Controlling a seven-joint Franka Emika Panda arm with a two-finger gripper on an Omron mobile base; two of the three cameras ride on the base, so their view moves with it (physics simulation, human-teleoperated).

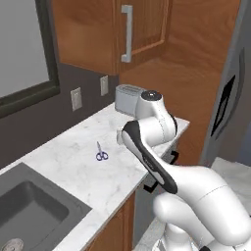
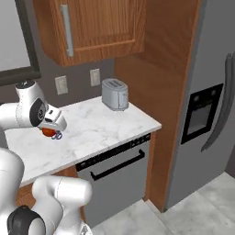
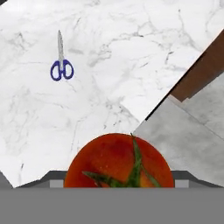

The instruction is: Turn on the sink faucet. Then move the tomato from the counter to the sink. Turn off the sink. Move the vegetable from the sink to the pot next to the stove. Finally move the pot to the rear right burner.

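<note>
A red tomato (image 3: 117, 162) with a green stem sits right against my hand at the bottom of the hand view, well above the marble counter (image 3: 113, 57). In the right base view the same tomato (image 2: 46, 132) hangs under my gripper (image 2: 48, 130), which is shut on it above the counter's left part. The arm bends over the counter's front edge. The dark grey sink (image 1: 29, 206) lies at the lower left of the left base view, sunk into the counter (image 1: 73, 162).
Small blue-handled scissors (image 1: 101, 154) (image 3: 61, 69) lie on the marble. A silver toaster (image 2: 114, 93) stands at the counter's far end by the wood panel. A dishwasher (image 2: 114, 167) is under the counter, a grey fridge (image 2: 206, 114) to the right, and a wall cabinet (image 2: 87, 27) above.
</note>
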